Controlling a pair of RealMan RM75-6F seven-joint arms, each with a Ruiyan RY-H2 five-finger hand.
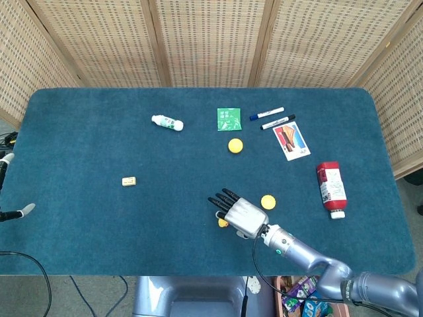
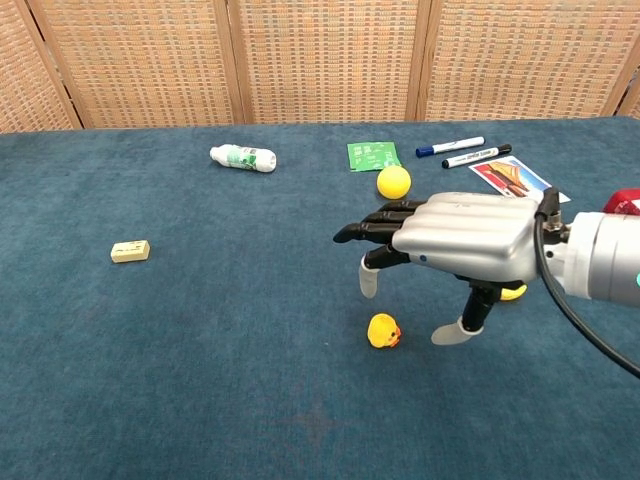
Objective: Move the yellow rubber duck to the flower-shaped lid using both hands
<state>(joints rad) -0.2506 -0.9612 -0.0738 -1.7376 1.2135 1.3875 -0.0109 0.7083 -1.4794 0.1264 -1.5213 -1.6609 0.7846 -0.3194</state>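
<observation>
The yellow rubber duck [image 1: 223,223] [image 2: 382,331] sits on the blue table near the front middle. My right hand [image 1: 241,212] [image 2: 462,238] hovers just above and to the right of it, fingers spread and holding nothing; in the head view it covers part of the duck. The yellow flower-shaped lid [image 1: 268,201] lies a short way to the right of the duck. In the chest view only a sliver of the lid [image 2: 514,292] shows behind the hand. Of my left hand [image 1: 13,188], only two well-separated fingertips show at the left frame edge, over the table's edge.
A yellow ball [image 1: 235,145] lies behind the duck, with a green packet [image 1: 229,119], two markers [image 1: 272,117] and a card [image 1: 291,140] further back. A red bottle [image 1: 330,188] lies at the right, a white bottle [image 1: 166,122] back left, a beige block [image 1: 129,181] left.
</observation>
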